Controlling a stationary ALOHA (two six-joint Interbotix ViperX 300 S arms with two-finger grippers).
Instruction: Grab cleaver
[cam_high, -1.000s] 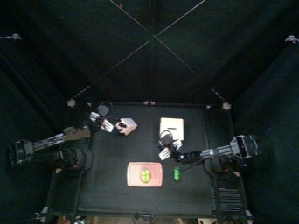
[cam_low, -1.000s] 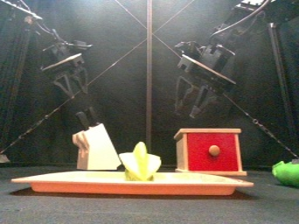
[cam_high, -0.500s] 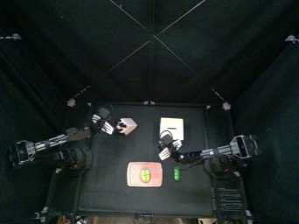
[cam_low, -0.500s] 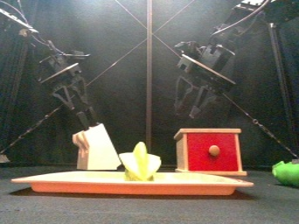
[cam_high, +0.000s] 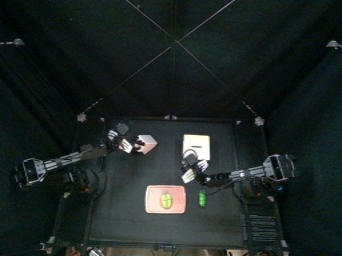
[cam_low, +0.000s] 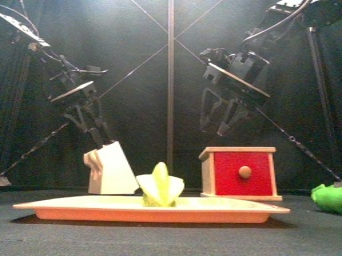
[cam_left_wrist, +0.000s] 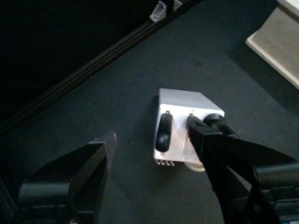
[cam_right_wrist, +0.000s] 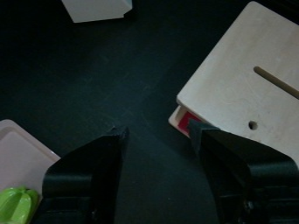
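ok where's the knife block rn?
Knife block stands on the table's left side in the front view, behind the tray, left of the red box, under the left hand.

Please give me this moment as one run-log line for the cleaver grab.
left gripper: open, above knife block | cleaver handle: in block, not held | right gripper: open, idle over red box

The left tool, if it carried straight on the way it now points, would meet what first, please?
Most likely the knife block, at the black handles sticking out of it. In the left wrist view the open left tool frames that block, and from the front it hangs just above it. Depth remains uncertain.
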